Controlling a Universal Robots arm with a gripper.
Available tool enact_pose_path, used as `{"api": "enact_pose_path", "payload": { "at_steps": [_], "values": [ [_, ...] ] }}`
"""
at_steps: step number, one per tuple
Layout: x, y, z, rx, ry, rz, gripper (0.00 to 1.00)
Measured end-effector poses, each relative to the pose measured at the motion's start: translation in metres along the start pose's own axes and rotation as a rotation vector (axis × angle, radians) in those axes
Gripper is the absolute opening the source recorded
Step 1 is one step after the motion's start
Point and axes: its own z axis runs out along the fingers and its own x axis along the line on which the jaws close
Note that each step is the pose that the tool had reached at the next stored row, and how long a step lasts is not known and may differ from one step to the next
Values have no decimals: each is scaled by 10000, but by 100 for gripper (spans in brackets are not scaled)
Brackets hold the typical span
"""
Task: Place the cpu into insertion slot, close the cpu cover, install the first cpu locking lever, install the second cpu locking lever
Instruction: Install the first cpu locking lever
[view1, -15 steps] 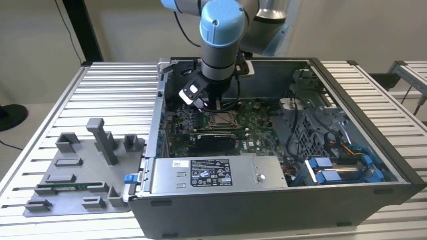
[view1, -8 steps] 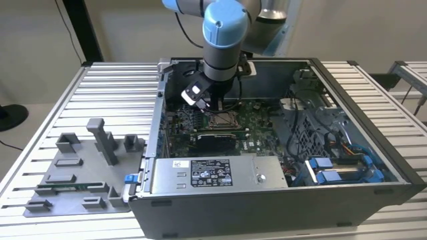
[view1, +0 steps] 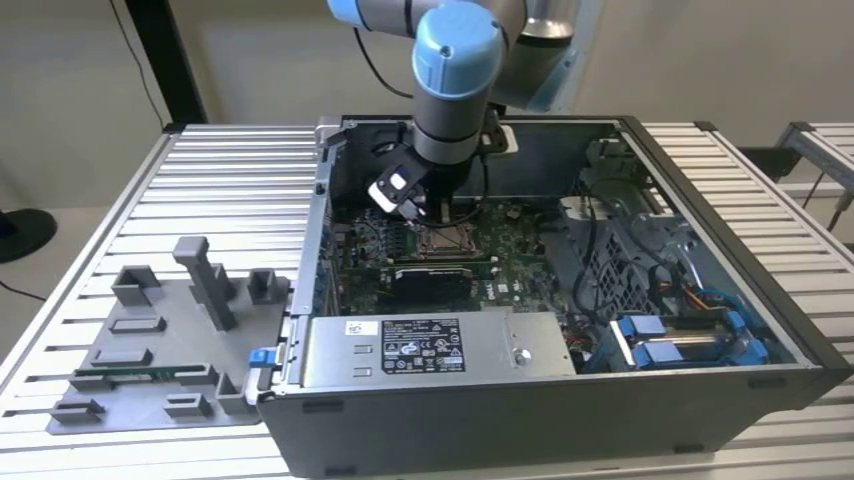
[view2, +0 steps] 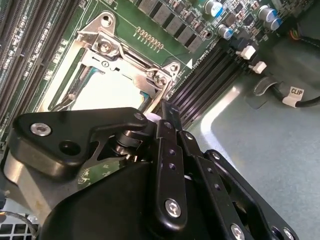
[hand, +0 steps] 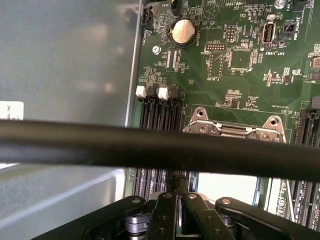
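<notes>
In the exterior view my gripper reaches down into the open computer case, right over the insertion slot on the green board. In both wrist views the cpu cover lies flat on the slot. The bright silvery top of the cpu shows through its cut-out. The gripper is shut with nothing between its black fingers. Its tips sit at the corner of the cover, beside the black memory slots. I can make out a locking lever.
A thick black cable crosses the first wrist view. The case walls enclose the board. A silver power supply lies at the front and blue drive clips at the exterior view's right. A grey fixture plate lies outside on the exterior view's left.
</notes>
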Motion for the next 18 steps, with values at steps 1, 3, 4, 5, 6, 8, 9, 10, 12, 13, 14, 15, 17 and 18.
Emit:
{"api": "enact_pose_path", "payload": {
  "at_steps": [1, 3, 4, 5, 6, 8, 9, 10, 12, 13, 14, 15, 17, 18],
  "values": [
    [-1, 3, 1, 1, 0, -1, 0],
    [-2, 7, 5, 0, 1, 0, 0],
    [-3, 10, 7, 0, 1, -1, 0],
    [-4, 11, 9, 0, 1, -1, 0],
    [-5, 13, 11, 0, 1, 0, 0],
    [-7, 17, 16, 0, 1, -1, 0],
    [-8, 19, 18, 0, 0, 0, 0],
    [-9, 22, 20, 1, 0, -1, 0],
    [-12, 29, 26, 0, 1, 0, 0],
    [-13, 33, 28, 0, 1, -1, 0],
    [-14, 38, 30, 0, 0, -1, 0],
    [-16, 41, 32, 1, -1, 0, 0],
    [-18, 47, 36, 0, 1, 0, 0],
    [-21, 48, 37, -1, 3, -1, 0]
  ]
}}
